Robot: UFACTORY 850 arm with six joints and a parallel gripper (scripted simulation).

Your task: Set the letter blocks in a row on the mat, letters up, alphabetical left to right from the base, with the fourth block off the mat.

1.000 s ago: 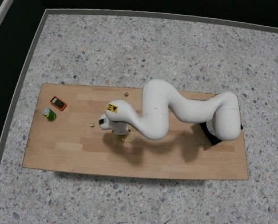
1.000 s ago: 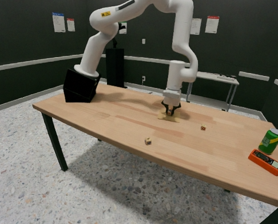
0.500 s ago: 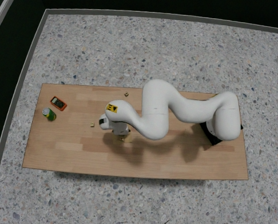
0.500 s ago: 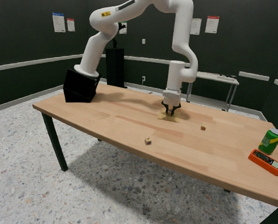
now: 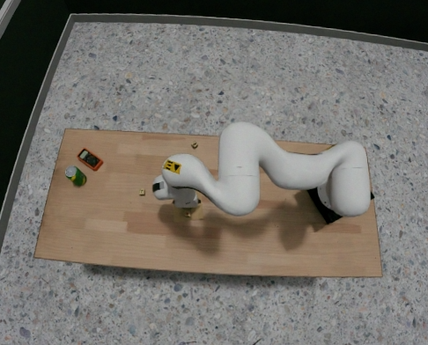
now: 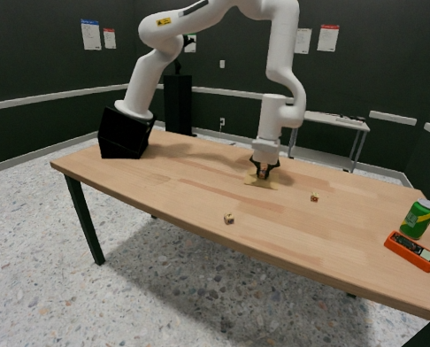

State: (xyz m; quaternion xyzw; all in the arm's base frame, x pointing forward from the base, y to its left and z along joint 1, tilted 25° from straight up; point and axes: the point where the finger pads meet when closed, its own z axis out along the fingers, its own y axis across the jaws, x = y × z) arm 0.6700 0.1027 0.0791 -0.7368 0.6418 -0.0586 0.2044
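My gripper [image 6: 263, 173] points straight down over the small tan mat [image 6: 262, 181] in the middle of the table. It is shut on a small block [image 6: 263, 173] and holds it at, or just above, the mat's surface. In the overhead view the wrist covers most of the gripper [image 5: 188, 212] and the mat [image 5: 196, 213]. A reddish block [image 6: 314, 197] lies on the bare table to the right of the mat; it also shows in the overhead view [image 5: 142, 192]. A cream block [image 6: 228, 219] [image 5: 195, 144] lies near the table's front edge, seen from overhead too. A fourth block is in sight, on the mat by the gripper. The letters are too small to read.
A green can [image 6: 418, 219] and an orange hand-held meter [image 6: 410, 250] sit at the table's right end, and both show in the overhead view [image 5: 76, 175] [image 5: 90, 158]. The arm's black base [image 6: 123, 134] stands at the far left end.
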